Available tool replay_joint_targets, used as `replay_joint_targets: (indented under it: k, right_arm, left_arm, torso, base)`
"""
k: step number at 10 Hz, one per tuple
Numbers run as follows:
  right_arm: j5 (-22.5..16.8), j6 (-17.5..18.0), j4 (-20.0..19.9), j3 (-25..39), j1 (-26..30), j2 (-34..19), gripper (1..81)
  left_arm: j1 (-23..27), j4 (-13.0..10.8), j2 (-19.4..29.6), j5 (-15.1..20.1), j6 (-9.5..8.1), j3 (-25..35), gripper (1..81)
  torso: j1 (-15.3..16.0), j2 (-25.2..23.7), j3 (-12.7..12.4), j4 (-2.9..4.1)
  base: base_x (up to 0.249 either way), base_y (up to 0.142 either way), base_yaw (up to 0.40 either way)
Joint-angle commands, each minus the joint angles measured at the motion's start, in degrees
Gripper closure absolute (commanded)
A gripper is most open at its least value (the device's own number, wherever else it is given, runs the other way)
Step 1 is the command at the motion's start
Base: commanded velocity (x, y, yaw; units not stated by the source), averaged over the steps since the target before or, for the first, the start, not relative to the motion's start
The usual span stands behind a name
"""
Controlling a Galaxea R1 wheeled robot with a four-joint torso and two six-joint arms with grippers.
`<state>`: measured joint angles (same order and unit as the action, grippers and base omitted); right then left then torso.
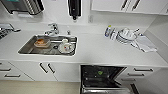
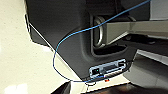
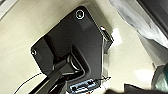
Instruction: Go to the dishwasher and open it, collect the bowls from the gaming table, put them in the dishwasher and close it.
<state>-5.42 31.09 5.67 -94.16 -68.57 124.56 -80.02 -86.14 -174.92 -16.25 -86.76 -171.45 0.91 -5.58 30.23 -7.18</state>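
Note:
The dishwasher point(image 1: 88, 77) stands open under the white counter, right of the sink, its door point(image 1: 105, 90) folded down toward me. Inside its dark rack lies one lime-green bowl point(image 1: 100, 72). The gaming table is out of view. The left wrist view looks at my own dark base with a blue cable point(image 2: 72, 37) over pale floor. In the right wrist view my dark plate hangs over the same floor, and a blurred greenish shape point(image 3: 160, 80) sits at the frame's edge; I cannot tell what it is.
A steel sink point(image 1: 26, 48) holds dishes, with a faucet point(image 1: 52, 28) behind it. Stacked plates point(image 1: 126, 36) and a cloth point(image 1: 145, 43) lie on the counter's right. White cabinet doors point(image 1: 45, 68) and drawers point(image 1: 142, 72) flank the dishwasher. Beige floor point(image 1: 37, 87) lies below.

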Motion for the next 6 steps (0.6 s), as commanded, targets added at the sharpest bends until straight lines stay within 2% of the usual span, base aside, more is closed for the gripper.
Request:
replay_joint_targets:
  k: [1, 3, 6]
  right_arm:
    - [4.0, -0.5, 7.6, -10.9, -7.8, 9.5, 1.0]
    - [4.2, -0.5, 8.7, -15.7, -9.6, 13.6, 1.0]
    - [4.2, -0.5, 10.0, -19.5, -10.7, 17.6, 1.0]
  left_arm:
    - [-0.4, -0.4, 0.2, 2.3, 0.46, -0.3, 1.0]
    - [-0.4, -0.7, 0.0, 2.3, 0.54, -0.1, 1.0]
    - [-0.7, 0.0, 0.0, 2.3, 0.45, -0.1, 1.0]
  torso:
    - [3.6, -5.6, 0.0, 0.0]
    - [5.8, -9.1, 0.0, 0.0]
    - [9.5, -15.1, 0.0, 0.0]
  base:
    - [0.0, 0.0, 0.0]
    - [0.0, 0.0, 0.0]
    - [0.0, 0.0, 0.0]
